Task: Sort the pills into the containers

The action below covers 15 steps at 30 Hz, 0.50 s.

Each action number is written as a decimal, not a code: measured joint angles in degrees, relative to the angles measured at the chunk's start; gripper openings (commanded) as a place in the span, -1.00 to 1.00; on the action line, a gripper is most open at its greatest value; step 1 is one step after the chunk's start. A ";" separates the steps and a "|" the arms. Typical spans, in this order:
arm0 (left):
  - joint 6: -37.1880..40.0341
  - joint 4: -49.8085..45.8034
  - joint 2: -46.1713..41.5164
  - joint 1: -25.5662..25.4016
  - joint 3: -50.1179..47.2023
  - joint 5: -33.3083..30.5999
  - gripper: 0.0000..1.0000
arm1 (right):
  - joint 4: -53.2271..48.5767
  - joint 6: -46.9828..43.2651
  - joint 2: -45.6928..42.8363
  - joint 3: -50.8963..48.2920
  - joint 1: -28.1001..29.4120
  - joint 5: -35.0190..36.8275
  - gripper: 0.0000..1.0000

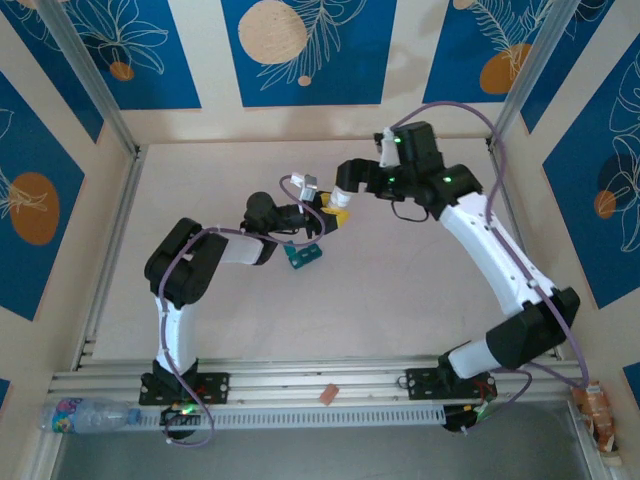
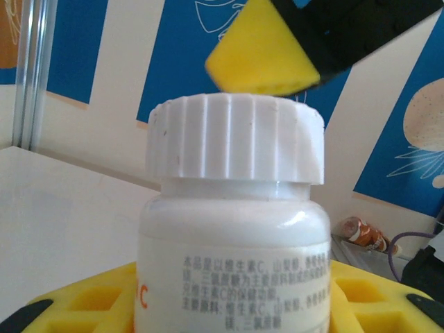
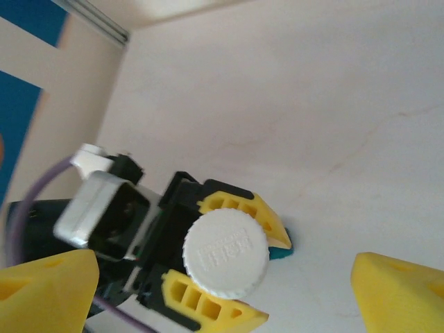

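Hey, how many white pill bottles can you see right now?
1. The white pill bottle is clamped in the left tool, close to the teal pill box. The open right tool hovers over its cap. Others may be hidden behind the arms.

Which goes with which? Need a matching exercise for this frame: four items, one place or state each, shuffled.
Column 1
1. white ribbed plastic cap
2. left gripper
3. right gripper
4. dark teal plastic pill box

Column 2
A. open, fingers spread wide above the cap
B. lying on the table
C. seated on the white plastic bottle
D. shut on the bottle's body

Pairs: 1-C, 2-D, 3-A, 4-B
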 measured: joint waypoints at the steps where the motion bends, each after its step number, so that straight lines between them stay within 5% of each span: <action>1: -0.17 0.00 0.00 0.00 0.20 0.42 -1.00 | 1.16 -0.87 -1.03 -0.70 -1.25 -2.14 0.85; 15: -5.42 0.04 0.00 0.00 2.71 5.73 -1.00 | 5.95 -9.38 1.97 -3.72 -5.09 -17.07 0.63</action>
